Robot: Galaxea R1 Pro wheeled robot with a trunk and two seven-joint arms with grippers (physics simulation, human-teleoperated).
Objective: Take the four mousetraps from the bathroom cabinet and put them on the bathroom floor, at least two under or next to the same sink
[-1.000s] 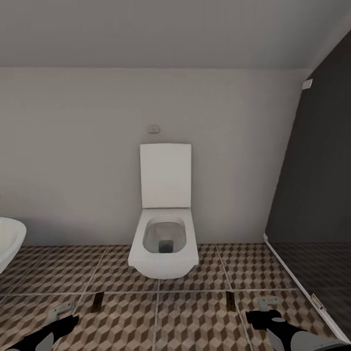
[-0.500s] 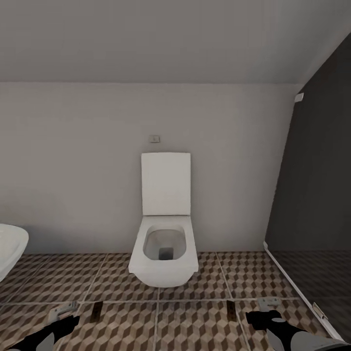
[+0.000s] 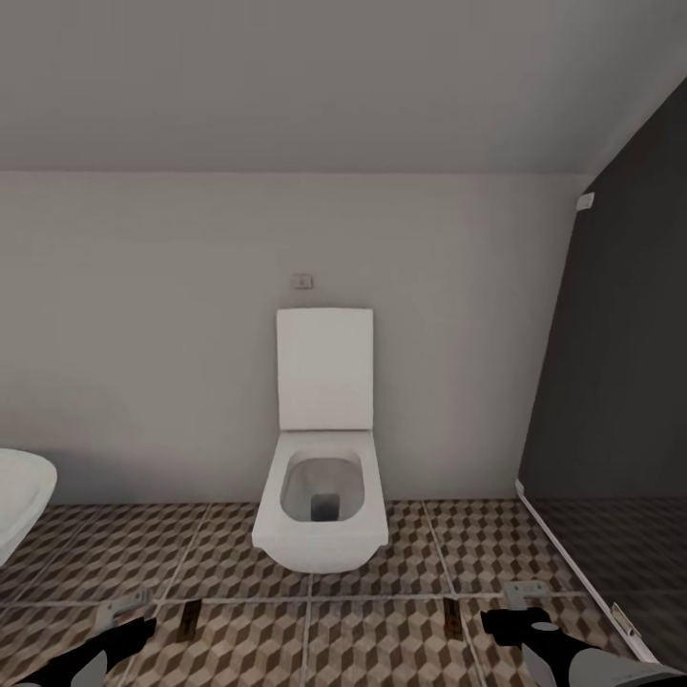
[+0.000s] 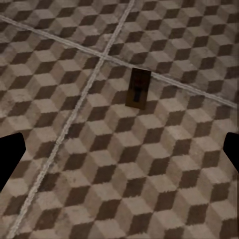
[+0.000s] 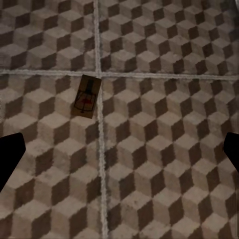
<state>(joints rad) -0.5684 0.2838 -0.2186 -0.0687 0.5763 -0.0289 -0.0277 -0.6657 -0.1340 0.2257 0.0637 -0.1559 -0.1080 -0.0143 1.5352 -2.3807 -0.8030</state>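
Head view: a white wall-hung toilet [image 3: 321, 496] with its lid raised is seen against a pale wall, on the bathroom floor [image 3: 382, 649] of cube-patterned tiles. A rounded white basin edge [image 3: 19, 496] shows at the left, and a dark glass panel [image 3: 620, 382] at the right. Two mousetraps are seen lying flat on the tiles in front of the toilet, one mousetrap [image 3: 191, 616] to the left and a second trap [image 3: 450, 615] to the right, well apart (probably set down there, so part of the task looks done). The left gripper [image 3: 124, 611] and right gripper [image 3: 523, 593] are held low at the lower corners, each just outside a trap, arms tucked close to the body.

Left wrist view: the camera is pointed down at the tiles. The left trap [image 4: 138, 88] is seen lying beside a grout line, untouched. The dark fingertips [image 4: 10, 154] are spread wide at the frame's edges, with nothing held.

Right wrist view: the right trap [image 5: 86, 96], red mark visible, is seen flat beside a grout crossing. The fingers [image 5: 10, 152] are likewise wide apart and empty.
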